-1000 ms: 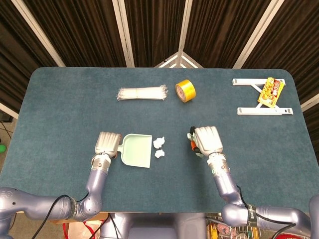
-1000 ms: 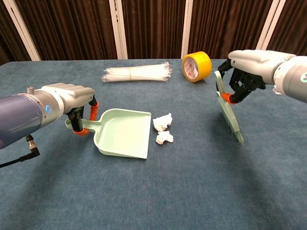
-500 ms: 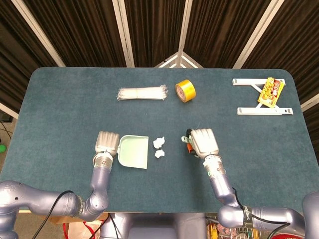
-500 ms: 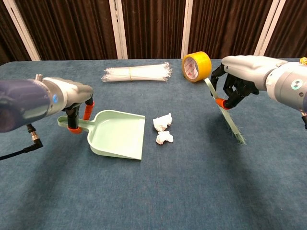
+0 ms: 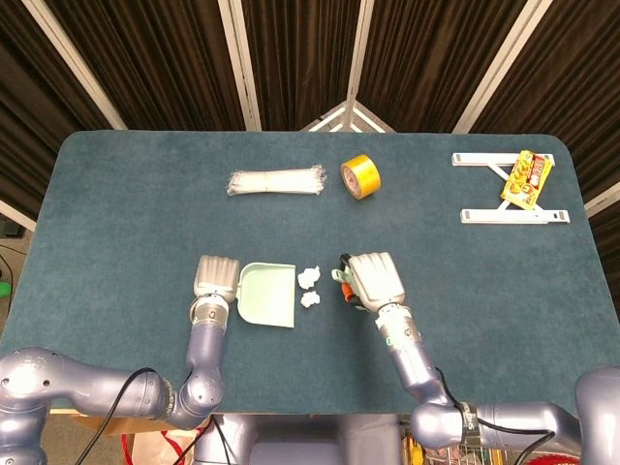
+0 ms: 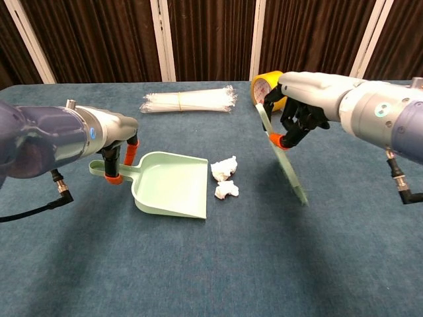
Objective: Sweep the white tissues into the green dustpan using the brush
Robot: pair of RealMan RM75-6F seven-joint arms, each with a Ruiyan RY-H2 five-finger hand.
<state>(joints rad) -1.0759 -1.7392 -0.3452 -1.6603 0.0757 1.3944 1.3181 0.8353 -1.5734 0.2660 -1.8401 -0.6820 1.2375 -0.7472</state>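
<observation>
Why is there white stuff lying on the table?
Two crumpled white tissues lie loose on the table, beside the dustpan's open edge, not in it. Nothing else looks odd.

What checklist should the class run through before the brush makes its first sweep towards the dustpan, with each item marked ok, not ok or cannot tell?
1. Right hand holds the brush: ok.
2. Left hand holds the green dustpan by its handle: ok.
3. Dustpan mouth faces the white tissues, which lie just outside it: ok.
4. Brush stands on the far side of the tissues from the dustpan: ok.
5. Brush bristles touch the table: cannot tell.
6. Dustpan's front edge lies flat on the table: cannot tell.
</observation>
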